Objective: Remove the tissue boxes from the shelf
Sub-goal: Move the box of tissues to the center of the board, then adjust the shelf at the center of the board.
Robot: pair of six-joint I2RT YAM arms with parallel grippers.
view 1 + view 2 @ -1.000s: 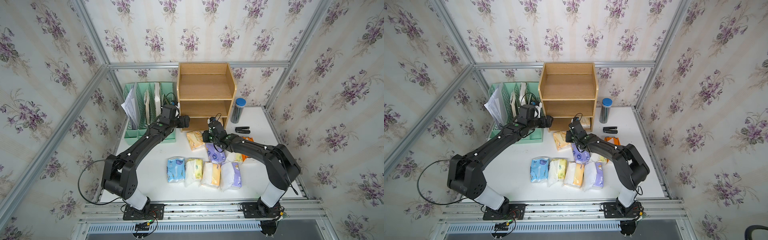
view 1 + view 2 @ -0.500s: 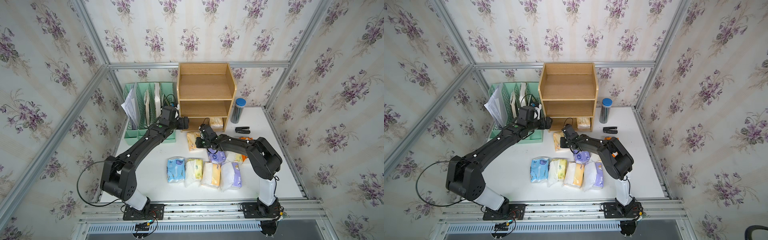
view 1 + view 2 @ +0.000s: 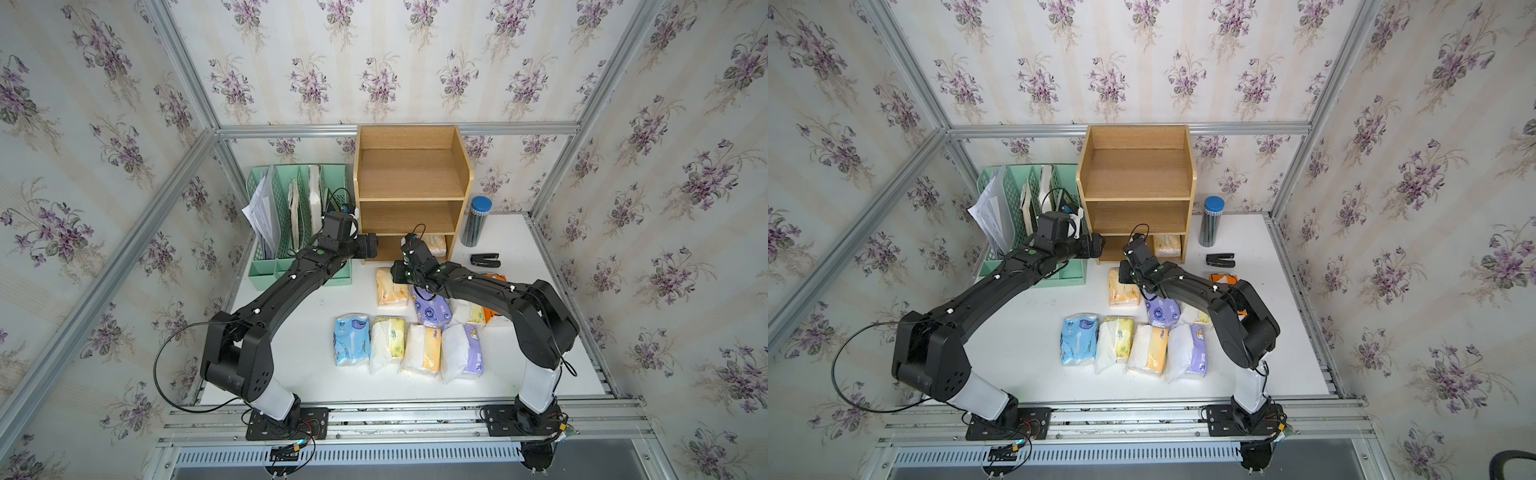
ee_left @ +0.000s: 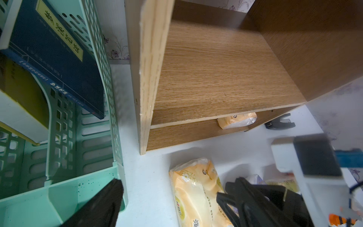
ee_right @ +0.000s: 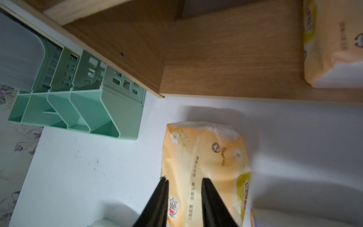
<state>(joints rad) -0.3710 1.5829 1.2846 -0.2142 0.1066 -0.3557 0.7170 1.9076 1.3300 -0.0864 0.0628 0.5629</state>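
- The shelf (image 3: 409,178) stands at the far middle of the table (image 3: 291,374). Its top and middle boards are bare.
- One yellow tissue pack, the last pack (image 3: 435,245), lies at the right end of the bottom level. By my reading, it is the only one left to take out.
- The other packs lie on the table. A blue pack (image 3: 351,340) starts a near row of four, and the front pack (image 5: 204,157) lies just before the shelf's opening.
- The right claw (image 5: 184,178) hangs over the near end of the front pack. Its fingers are a little apart, the wrapper shows between them, and nothing is lifted. Whether the tips touch the film I cannot tell.
- The left claw (image 3: 369,246) is spread wide and empty. It sits just beside the shelf's left front edge, near the green file rack (image 3: 299,266).
- Risk: if the film is caught on a fingertip, a rising right claw would drag the front pack along.
- Risk: the gap under the middle board is low, so a high approach would knock the right arm (image 3: 490,286) against the board's edge.
- Risk: the front pack lies near the way in and could be shoved aside.
- Risk: a pinch on loose film alone may slip and leave the last pack inside.
- Risk: both arms crowd the shelf front and could bump.
- Risk: a wide swing to the right could topple the blue-capped tube (image 3: 478,226) or hit the stapler (image 3: 484,260).
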